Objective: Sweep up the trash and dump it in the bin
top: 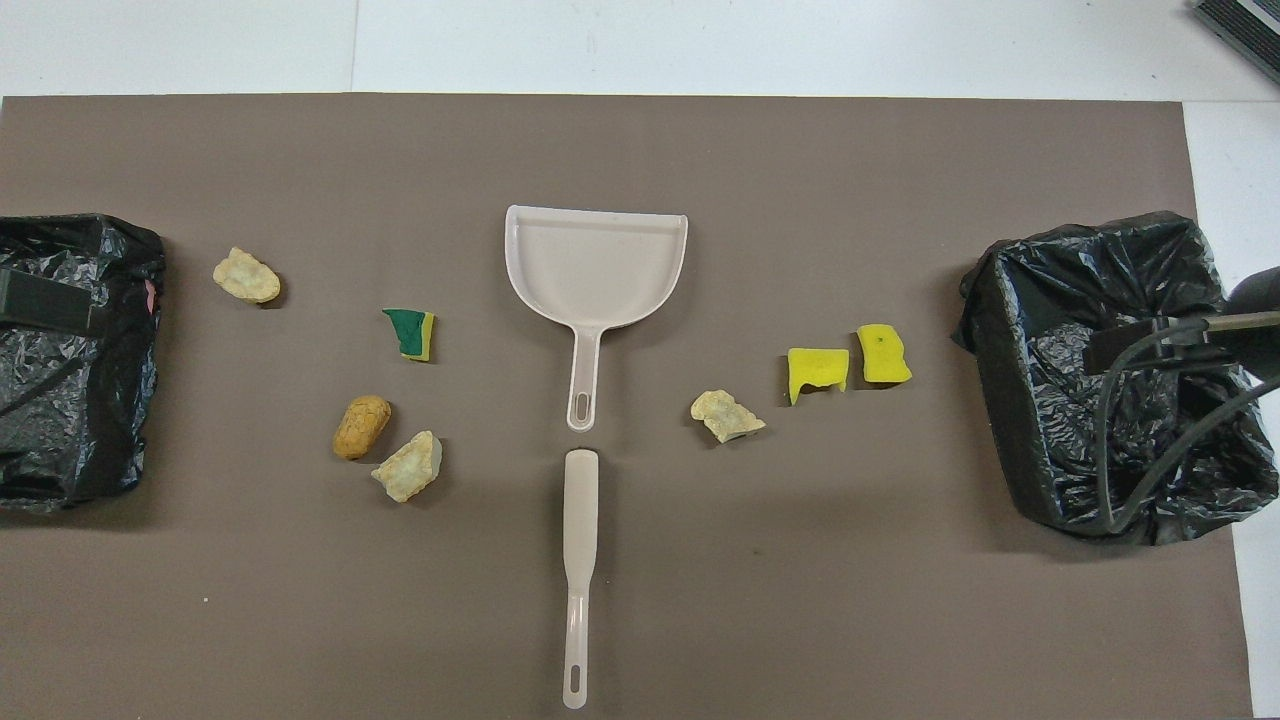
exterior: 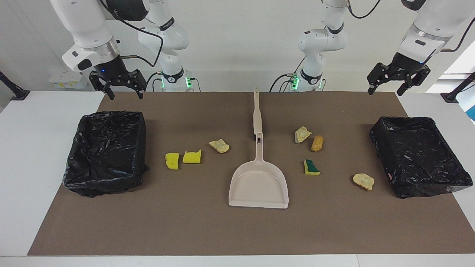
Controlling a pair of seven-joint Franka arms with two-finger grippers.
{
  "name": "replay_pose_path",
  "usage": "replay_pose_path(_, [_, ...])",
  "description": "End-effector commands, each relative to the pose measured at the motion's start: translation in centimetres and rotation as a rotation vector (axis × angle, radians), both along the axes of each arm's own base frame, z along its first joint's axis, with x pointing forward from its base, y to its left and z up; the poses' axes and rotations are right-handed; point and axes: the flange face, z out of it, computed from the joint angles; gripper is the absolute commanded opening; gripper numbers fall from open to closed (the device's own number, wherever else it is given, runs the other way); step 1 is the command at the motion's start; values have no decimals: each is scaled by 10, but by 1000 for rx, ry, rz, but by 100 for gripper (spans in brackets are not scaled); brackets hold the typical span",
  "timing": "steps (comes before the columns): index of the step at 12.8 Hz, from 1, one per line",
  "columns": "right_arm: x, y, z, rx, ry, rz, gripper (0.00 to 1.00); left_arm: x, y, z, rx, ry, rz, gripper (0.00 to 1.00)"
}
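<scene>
A: Left gripper (exterior: 399,82) hangs in the air over the table edge at the left arm's end, fingers spread, nothing between them. Right gripper (exterior: 119,84) does the same at the right arm's end, jaws apart and empty. Both arms wait.

B: Noted. Trash positions?

A: Seven scraps on the brown mat (exterior: 207,230). Toward the right arm's end: two yellow sponge pieces (exterior: 172,161) (exterior: 192,157) just beside each other, then a pale crumbly chunk (exterior: 219,145) between them and the dustpan (exterior: 258,184), slightly nearer the robots.

B: And toward the left arm's end?

A: A pale chunk (exterior: 302,134) and an orange-brown chunk (exterior: 317,143), close together. The green-backed sponge piece (exterior: 311,167) lies farther from the robots than those two. One more pale chunk (exterior: 363,181) sits near the bin at the left arm's end (exterior: 419,157).

B: Tools?

A: Dustpan lies flat at mid-table, handle toward the robots. A beige scraper-like tool (exterior: 256,113) lies in line with that handle, nearer the robots, ends almost meeting.

B: Bins?

A: Two, lined with black bags; second is the bin at the right arm's end (exterior: 105,154). No scraps visible inside either.
</scene>
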Motion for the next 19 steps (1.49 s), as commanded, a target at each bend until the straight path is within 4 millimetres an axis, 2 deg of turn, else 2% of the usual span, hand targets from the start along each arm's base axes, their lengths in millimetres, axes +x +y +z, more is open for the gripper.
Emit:
replay_pose_path(1, [-12,-12,-2,28,25,12,100,-14,-1,-3,15,20,4,100])
replay_pose_path(5, [-9,-1,-1,26,7,30,100,-14,-3,-3,15,23,-2,100])
replay_pose_path(8, [-9,-1,-1,25,7,32,100,-15,-10,-3,12,24,-10,100])
replay_pose_path(10, [-9,-1,-2,23,8,33,100,-16,-21,-4,6,23,-23,100])
replay_pose_path(12, [-9,-2,-1,21,7,32,100,-30,-44,-13,9,36,-19,100])
replay_pose_path(14, [-9,-2,-1,19,9,33,100,-51,-90,-32,15,34,-12,100])
replay_pose_path(15, [-9,-3,-1,15,9,37,100,-65,-117,-48,17,31,-22,100])
replay_pose_path(19, [-10,-6,-2,12,12,35,100,-144,-227,-139,16,3,-86,100])
